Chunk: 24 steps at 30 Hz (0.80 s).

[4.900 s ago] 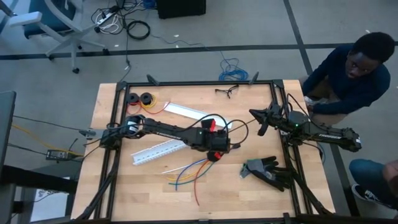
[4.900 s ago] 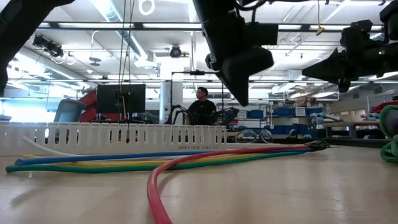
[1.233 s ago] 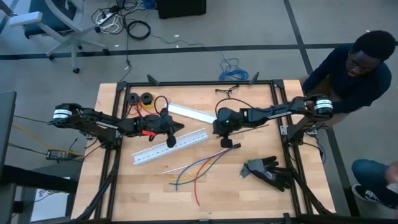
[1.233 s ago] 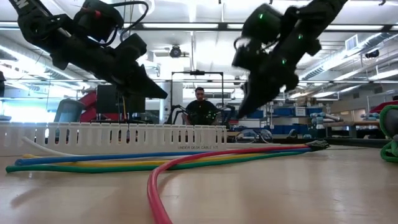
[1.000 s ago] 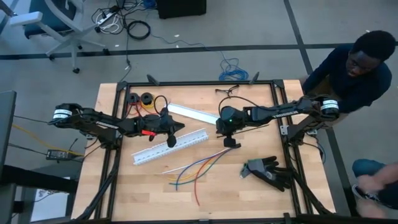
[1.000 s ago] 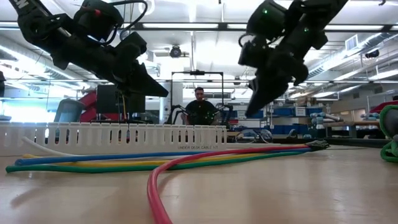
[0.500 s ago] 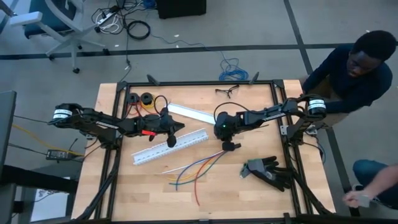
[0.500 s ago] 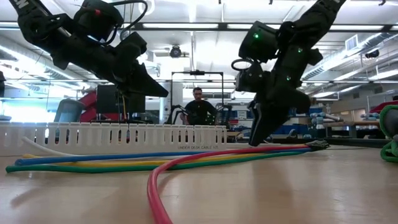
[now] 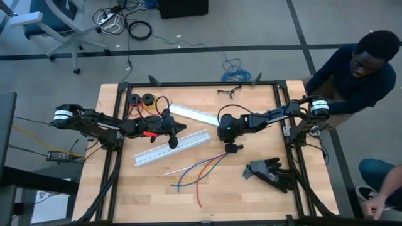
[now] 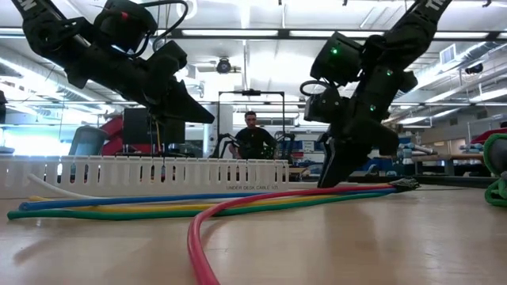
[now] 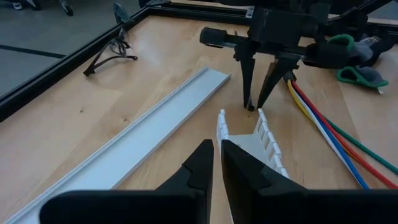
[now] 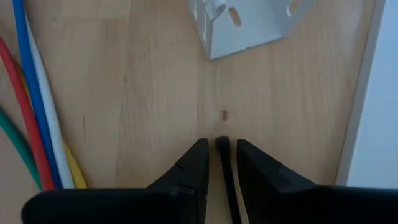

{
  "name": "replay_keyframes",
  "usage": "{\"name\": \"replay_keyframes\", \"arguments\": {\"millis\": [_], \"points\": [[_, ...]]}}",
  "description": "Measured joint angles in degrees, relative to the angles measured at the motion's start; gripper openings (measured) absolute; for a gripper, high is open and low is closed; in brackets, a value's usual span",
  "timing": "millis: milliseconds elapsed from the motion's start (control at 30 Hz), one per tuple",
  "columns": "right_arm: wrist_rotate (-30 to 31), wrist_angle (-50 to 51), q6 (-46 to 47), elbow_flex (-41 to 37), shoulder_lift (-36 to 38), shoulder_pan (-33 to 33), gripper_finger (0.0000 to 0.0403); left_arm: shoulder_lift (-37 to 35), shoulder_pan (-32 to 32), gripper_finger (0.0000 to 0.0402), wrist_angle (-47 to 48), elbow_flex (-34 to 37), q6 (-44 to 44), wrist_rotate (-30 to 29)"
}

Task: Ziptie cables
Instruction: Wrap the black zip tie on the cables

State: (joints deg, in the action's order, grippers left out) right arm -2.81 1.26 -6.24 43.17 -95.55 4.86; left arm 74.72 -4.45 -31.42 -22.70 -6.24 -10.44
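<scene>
Ziptie (image 12: pixel 222 163) — a thin black strap lying on the wooden surface (image 9: pixel 251 194), its tip seen between the jaws of the right gripper (image 9: pixel 230 147). The jaws stand a little apart on either side of the strap; whether they actually pinch it cannot be told. That gripper points down at the surface just past the end of the slotted white duct (image 9: pixel 171 148), near the gathered end of the cables (image 9: pixel 195 172).

Cables — blue, red, yellow, green and white strands fanned out loose on the surface toward the front edge, converging beside the right gripper; in the low view they run flat across the foreground.

Left gripper (image 9: pixel 174 143) hangs above the duct's middle, clear of the surface, jaws pressed nearly together with nothing between them.

Also on the surface: a flat white duct cover (image 9: pixel 191 113) behind the slotted duct, a black and green glove (image 9: pixel 271 172) to the right, a pair of glasses (image 9: pixel 228 91) at the far edge, two small black spools (image 9: pixel 141 99) at the far left corner.

A person (image 9: pixel 352 69) in a dark top stands by the right arm's base.
</scene>
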Motion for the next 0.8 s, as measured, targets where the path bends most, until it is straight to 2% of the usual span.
{"name": "replay_keyframes", "arguments": {"millis": [133, 267, 467, 800], "points": [[0.01, -1.5, 0.01, -0.61, -0.94, 0.0, 0.0055, 0.0, 0.0, 0.0042, -0.03, 0.0, 0.0, 0.0], [0.0, -1.44, 0.0, -0.49, -3.04, 0.0, 0.0011, 0.0, 0.0, 0.0042, 0.0, 0.02, 0.0, -0.01], [0.37, -1.55, 1.5, -0.2, -1.89, -0.02, 0.0004, 0.0, -0.03, 0.0042, -0.03, 0.02, 0.0, -0.22], [0.46, -1.91, 0.14, 0.6, 9.61, 0.11, 0.0002, 0.02, -0.04, 0.0042, -2.1, 0.07, 0.13, -1.85]]}}
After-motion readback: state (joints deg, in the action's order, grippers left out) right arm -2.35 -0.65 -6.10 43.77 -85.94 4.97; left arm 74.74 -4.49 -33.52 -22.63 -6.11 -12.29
